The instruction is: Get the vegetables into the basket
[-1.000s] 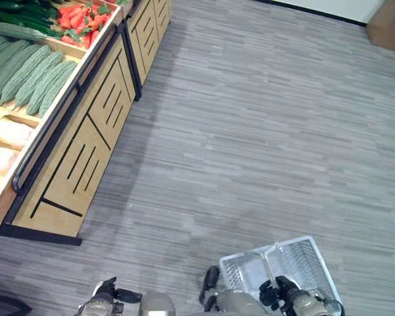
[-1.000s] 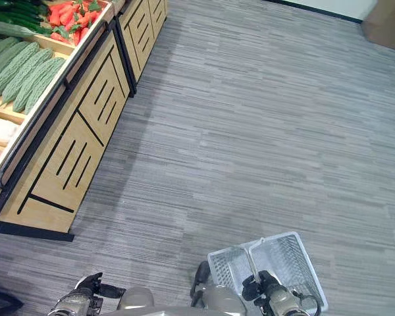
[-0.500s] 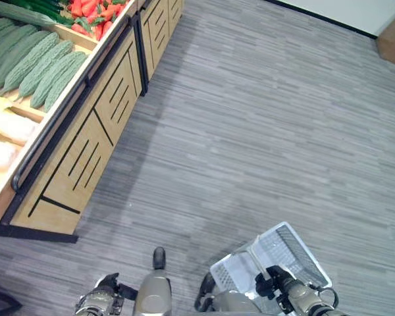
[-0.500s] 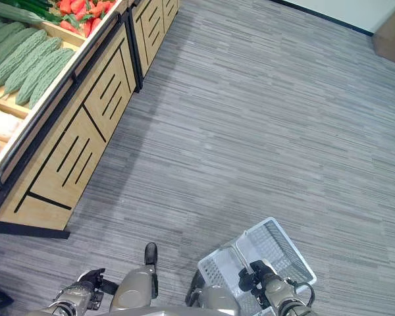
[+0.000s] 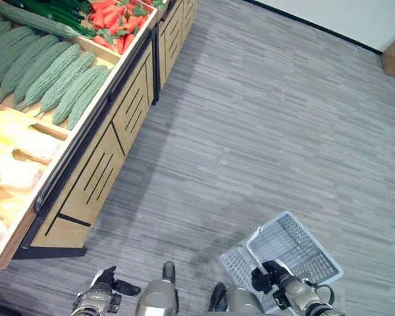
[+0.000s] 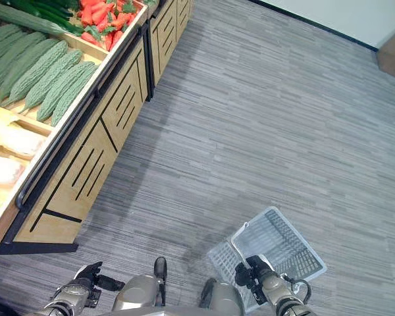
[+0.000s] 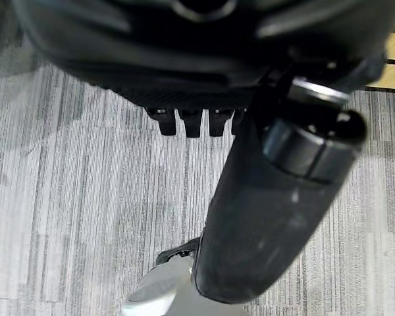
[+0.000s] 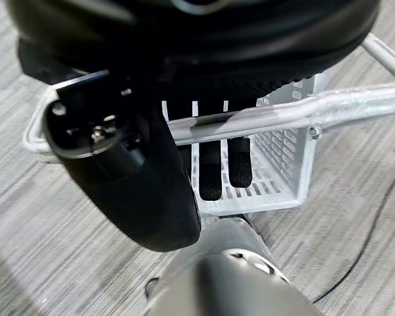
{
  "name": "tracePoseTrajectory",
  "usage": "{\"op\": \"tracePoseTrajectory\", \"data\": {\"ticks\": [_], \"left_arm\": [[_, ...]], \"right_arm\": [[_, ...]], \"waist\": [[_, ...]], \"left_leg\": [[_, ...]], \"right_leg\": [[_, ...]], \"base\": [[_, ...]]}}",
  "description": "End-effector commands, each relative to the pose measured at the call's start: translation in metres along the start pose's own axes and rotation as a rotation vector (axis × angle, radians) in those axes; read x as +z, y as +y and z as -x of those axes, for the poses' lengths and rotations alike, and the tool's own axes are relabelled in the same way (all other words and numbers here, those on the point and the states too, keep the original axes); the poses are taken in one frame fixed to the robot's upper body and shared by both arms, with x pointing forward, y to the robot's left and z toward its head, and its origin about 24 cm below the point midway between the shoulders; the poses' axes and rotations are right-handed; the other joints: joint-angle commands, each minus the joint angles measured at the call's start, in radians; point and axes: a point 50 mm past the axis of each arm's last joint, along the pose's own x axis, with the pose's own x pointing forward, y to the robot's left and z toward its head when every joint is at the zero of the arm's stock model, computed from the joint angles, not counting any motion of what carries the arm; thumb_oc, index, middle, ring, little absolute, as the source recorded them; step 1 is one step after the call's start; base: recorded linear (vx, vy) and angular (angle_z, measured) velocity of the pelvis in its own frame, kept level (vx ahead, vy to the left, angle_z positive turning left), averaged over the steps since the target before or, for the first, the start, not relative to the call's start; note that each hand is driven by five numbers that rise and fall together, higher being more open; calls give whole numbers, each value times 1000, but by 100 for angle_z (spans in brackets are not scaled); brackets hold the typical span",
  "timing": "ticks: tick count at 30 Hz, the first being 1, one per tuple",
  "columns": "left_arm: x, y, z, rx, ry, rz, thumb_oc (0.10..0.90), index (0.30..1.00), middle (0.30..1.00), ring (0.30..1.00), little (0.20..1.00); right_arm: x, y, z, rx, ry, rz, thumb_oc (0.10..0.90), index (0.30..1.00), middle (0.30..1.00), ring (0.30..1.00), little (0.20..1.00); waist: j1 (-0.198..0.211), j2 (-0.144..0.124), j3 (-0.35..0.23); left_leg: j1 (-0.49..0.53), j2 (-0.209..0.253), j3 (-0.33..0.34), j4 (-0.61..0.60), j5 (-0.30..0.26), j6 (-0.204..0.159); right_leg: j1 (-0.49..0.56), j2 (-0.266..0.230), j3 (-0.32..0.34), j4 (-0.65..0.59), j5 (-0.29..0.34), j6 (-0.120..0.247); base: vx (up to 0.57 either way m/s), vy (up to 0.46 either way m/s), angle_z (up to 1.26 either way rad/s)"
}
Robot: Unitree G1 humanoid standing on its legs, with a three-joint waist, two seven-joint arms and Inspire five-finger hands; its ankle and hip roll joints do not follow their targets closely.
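White plastic basket [image 5: 296,243] hangs from our right hand [image 5: 271,278], curled on its handle [image 8: 303,112]; left hand [image 5: 105,296] relaxed. Next we must approach the far-left vegetables [image 5: 59,82].

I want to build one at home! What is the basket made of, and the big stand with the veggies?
The basket looks like white plastic: its walls and floor are a moulded grid of slots. Its handle, gripped by the right hand, looks like shiny silvery metal tube. The stand looks like light wood panels with a visible grain, in a dark, probably metal, frame.
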Motion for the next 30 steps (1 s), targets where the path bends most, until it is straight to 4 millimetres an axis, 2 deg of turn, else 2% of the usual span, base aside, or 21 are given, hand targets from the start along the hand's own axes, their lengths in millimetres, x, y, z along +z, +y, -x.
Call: {"op": "tracePoseTrajectory", "data": {"ticks": [1, 2, 3, 4, 7, 9, 10, 12, 14, 15, 16, 18, 20, 21, 22, 23, 24, 25, 26, 27, 30], "left_arm": [[-6, 4, 0, 24, 15, 11, 900, 1000, 1000, 1000, 1000], [-5, 4, 0, 25, 13, 16, 900, 1000, 1000, 1000, 1000], [-6, 3, 0, 24, 13, 17, 900, 1000, 1000, 1000, 1000], [-6, 3, 0, 24, 13, 17, 900, 1000, 1000, 1000, 1000], [-5, 1, 0, 23, 10, 21, 900, 1000, 1000, 1000, 1000], [-6, 0, 0, 20, 17, 22, 900, 1000, 1000, 1000, 1000], [-5, -1, 0, 17, 18, 15, 900, 1000, 1000, 1000, 1000], [-3, -4, 0, 16, 18, 30, 900, 1000, 1000, 1000, 1000], [-2, -5, 0, 19, 18, 51, 900, 1000, 1000, 1000, 1000], [0, -5, 0, 19, 14, 62, 900, 1000, 1000, 1000, 1000], [9, -5, -1, 18, -6, 73, 900, 1000, 1000, 1000, 1000], [11, -5, -1, 17, -11, 72, 900, 1000, 1000, 1000, 1000], [16, -4, -2, 16, -27, 76, 900, 1000, 1000, 1000, 1000], [18, -4, -2, 13, -28, 73, 900, 1000, 1000, 1000, 1000], [20, -3, -2, 16, -36, 70, 900, 1000, 1000, 1000, 1000], [25, -4, -2, 11, -49, 55, 900, 1000, 1000, 1000, 1000], [29, -5, -2, 6, -60, 49, 900, 1000, 1000, 1000, 1000], [29, -6, -2, 2, -60, 38, 900, 1000, 1000, 1000, 1000], [31, -6, -2, 0, -67, 31, 900, 1000, 1000, 1000, 1000], [30, -7, -2, -3, -65, 32, 900, 1000, 1000, 1000, 1000], [24, -6, -2, 0, -47, 40, 900, 1000, 1000, 1000, 1000]], "right_arm": [[-5, -12, 3, -24, -2, 36, 400, 300, 300, 300, 300], [-4, -12, 2, -24, -3, 36, 400, 300, 300, 300, 300], [-4, -12, 3, -23, -6, 38, 400, 300, 300, 300, 300], [-4, -12, 3, -23, -6, 38, 400, 300, 300, 300, 300], [-4, -10, 3, -16, -10, 42, 400, 300, 300, 300, 300], [-8, -10, 3, -15, 0, 42, 400, 300, 300, 300, 300], [-12, -10, 4, -15, 11, 40, 400, 300, 300, 300, 300], [-15, -12, 4, -22, 23, 41, 400, 300, 300, 300, 300], [-16, -13, 5, -25, 26, 43, 400, 300, 300, 300, 300], [-17, -13, 5, -26, 28, 49, 400, 300, 300, 300, 300], [-15, -18, 5, -39, 20, 54, 400, 300, 300, 300, 300], [-15, -19, 5, -34, 17, 64, 400, 300, 300, 300, 300], [-15, -22, 6, -41, 16, 59, 400, 300, 300, 300, 300], [-16, -23, 6, -44, 16, 54, 400, 300, 300, 300, 300], [-16, -25, 6, -50, 13, 47, 400, 300, 300, 300, 300], [-17, -29, 7, -60, 14, 35, 400, 300, 300, 300, 300], [-18, -29, 7, -61, 18, 25, 400, 300, 300, 300, 300], [-20, -29, 8, -64, 22, 22, 400, 300, 300, 300, 300], [-22, -29, 8, -68, 26, 14, 400, 300, 300, 300, 300], [-23, -29, 8, -68, 29, 11, 400, 300, 300, 300, 300], [-22, -26, 7, -61, 33, 17, 400, 300, 300, 300, 300]], "waist": [[10, 21, 14], [10, 22, 14], [4, 19, 13], [3, 20, 14], [-6, 15, 11], [-25, 14, 12], [-32, 15, 7], [-44, 22, -4], [-50, 25, -6], [-52, 28, -7], [-64, 27, -5], [-66, 27, -3], [-74, 24, 14], [-79, 22, 22], [-91, 21, 29], [-120, 24, 25], [-129, 26, 23], [-138, 36, 19], [-150, 43, 11], [-155, 47, 0], [-147, 44, -9]], "left_leg": [[-31, -19, -53, 117, -135, -26], [-26, -21, -59, 118, -136, -27], [-18, -30, -79, 117, -135, -29], [-17, -29, -79, 116, -135, -30], [-7, -42, -115, 100, -125, -36], [9, -52, -177, 79, -114, -47], [12, -52, -211, 73, -112, -55], [34, -40, -272, 52, -101, -76], [36, -34, -300, 55, -96, -87], [37, -28, -317, 60, -94, -97], [15, -7, -366, 109, -78, -123], [-4, 0, -364, 150, -64, -134], [-60, 12, -313, 242, -34, -148], [-66, 26, -268, 236, -27, -146], [-70, 49, -193, 186, -15, -142], [-80, 77, -57, 105, -12, -137], [-87, 87, 4, 82, -12, -137], [-68, 102, 77, 29, 0, -153], [-83, 113, 145, 6, 36, -165], [-69, 112, 176, -6, 30, -167], [-54, 104, 150, 9, 6, -158]], "right_leg": [[-14, 2, 23, -179, 223, 43], [-20, 8, 35, -208, 230, 49], [-23, 26, 76, -242, 231, 52], [-22, 26, 76, -243, 231, 52], [-41, 56, 152, -284, 236, 52], [-59, 100, 247, -272, 217, 44], [-54, 116, 277, -253, 173, 31], [-46, 131, 266, -214, 119, 0], [-49, 135, 252, -194, 100, -12], [-47, 133, 224, -183, 80, -21], [-29, 133, 152, -163, 34, -52], [-19, 133, 127, -162, 22, -64], [7, 122, 81, -163, 12, -78], [26, 119, 58, -165, 1, -81], [46, 108, 30, -176, -3, -80], [62, 88, -22, -195, -1, -72], [63, 83, -39, -202, 7, -67], [74, 83, -54, -204, 0, -55], [74, 77, -81, -209, 4, -53], [73, 75, -87, -205, 3, -47], [78, 73, -81, -194, -4, -42]], "base": [[71, 3, 25], [122, -22, 40], [122, -22, 44], [120, -38, 55], [108, -71, 48], [217, -205, 70], [261, -248, 99], [292, -280, 130], [217, -241, 80], [380, -525, 92], [294, -421, 107], [188, -279, 153], [100, -166, 111], [51, -126, 57], [29, -80, 83], [-6, -10, 103], [22, 60, 119], [22, 123, 135], [70, 154, 113], [80, 190, 70], [95, 178, 5]]}}
